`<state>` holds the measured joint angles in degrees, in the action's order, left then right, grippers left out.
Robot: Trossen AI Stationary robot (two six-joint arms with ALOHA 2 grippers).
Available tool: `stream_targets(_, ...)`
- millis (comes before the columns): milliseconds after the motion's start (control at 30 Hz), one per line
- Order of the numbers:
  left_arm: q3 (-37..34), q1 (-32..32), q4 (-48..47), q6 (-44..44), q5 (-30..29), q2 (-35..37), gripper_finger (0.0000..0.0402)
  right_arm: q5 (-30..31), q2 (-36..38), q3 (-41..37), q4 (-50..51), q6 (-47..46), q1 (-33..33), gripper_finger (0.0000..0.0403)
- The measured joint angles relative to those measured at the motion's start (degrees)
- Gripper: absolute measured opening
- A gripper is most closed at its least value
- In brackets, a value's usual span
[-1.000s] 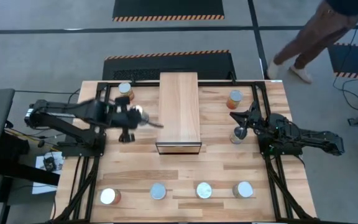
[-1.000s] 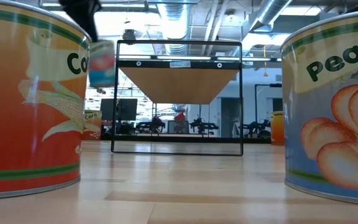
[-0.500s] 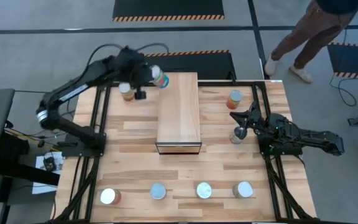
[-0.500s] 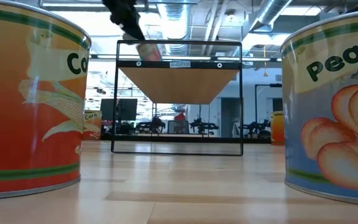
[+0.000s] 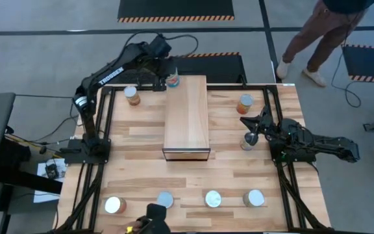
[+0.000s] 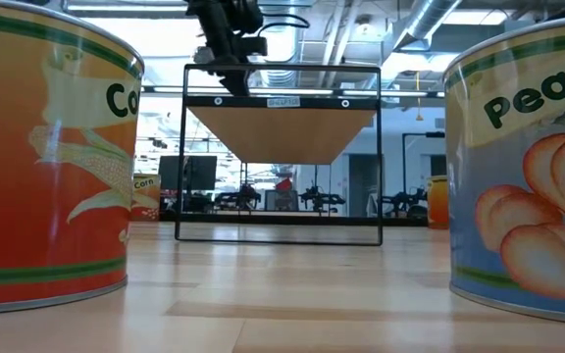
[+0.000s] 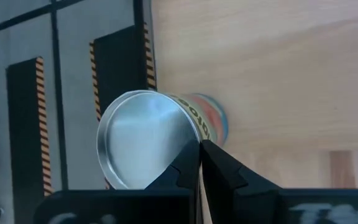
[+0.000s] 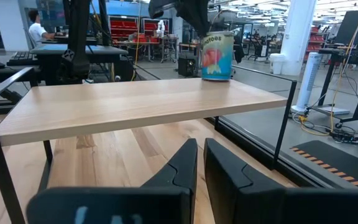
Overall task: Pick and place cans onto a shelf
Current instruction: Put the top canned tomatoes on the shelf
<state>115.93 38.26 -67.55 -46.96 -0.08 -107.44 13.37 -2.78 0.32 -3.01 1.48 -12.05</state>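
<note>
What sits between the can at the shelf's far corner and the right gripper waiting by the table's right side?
In the high view, only the shelf's bare plank top and open tabletop lie between the can and the right gripper. Another can stands just off that line.

Smooth pale wood shelf [image 5: 187,114], shiny metal can top [image 7: 145,140], glossy printed label, matt black claw [image 7: 201,165].

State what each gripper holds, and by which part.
The right gripper holds nothing. The left gripper is at the top rim of a can standing on the shelf; a grip cannot be confirmed.
</note>
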Motion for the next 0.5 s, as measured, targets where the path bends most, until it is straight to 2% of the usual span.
stream_targets(500,0.7,-2.2,0.5,-2.1,1.1,-0.6,0.0000,0.0,0.0,0.0,0.0,0.0,0.0,0.0056)
